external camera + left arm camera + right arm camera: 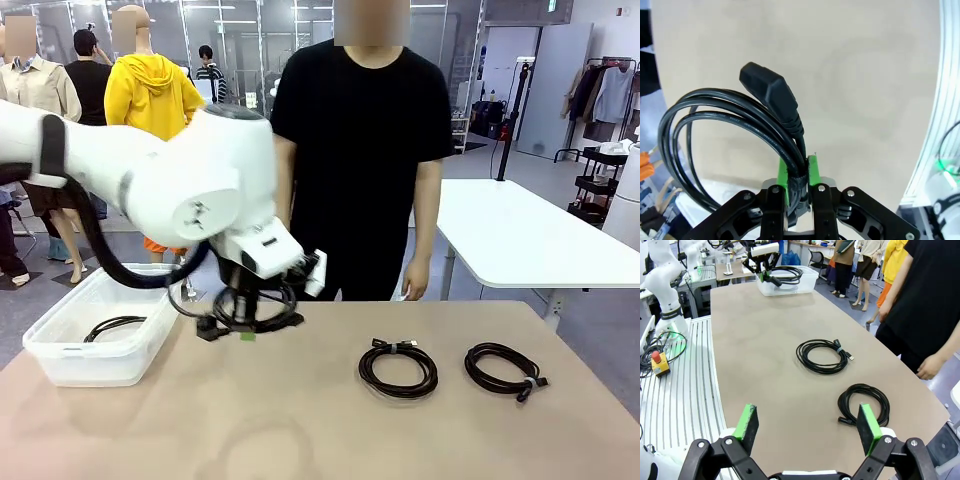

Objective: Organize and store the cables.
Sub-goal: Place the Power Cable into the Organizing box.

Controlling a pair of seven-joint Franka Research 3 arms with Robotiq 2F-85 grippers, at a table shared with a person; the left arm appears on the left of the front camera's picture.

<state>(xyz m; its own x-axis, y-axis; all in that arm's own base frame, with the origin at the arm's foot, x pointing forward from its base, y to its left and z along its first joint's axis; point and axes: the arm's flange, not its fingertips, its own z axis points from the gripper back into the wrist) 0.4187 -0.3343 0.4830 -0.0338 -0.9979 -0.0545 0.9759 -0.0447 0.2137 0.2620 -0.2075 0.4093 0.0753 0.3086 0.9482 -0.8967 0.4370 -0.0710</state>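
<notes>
One stored cable (112, 326) in bin (60, 352); one held cable (771, 90) clamped in left end effector (799, 172); two loose cables (398, 346) (527, 384) pending on desk (300, 430); right end effector (807, 422) spread, empty.

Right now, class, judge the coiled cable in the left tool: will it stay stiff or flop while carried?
The coiled cable probably keeps its ring shape: its loops arch out from the left tool without collapsing. Pinched at one spot only, it may swing a little. The chunky plug could pull that side down.
</notes>
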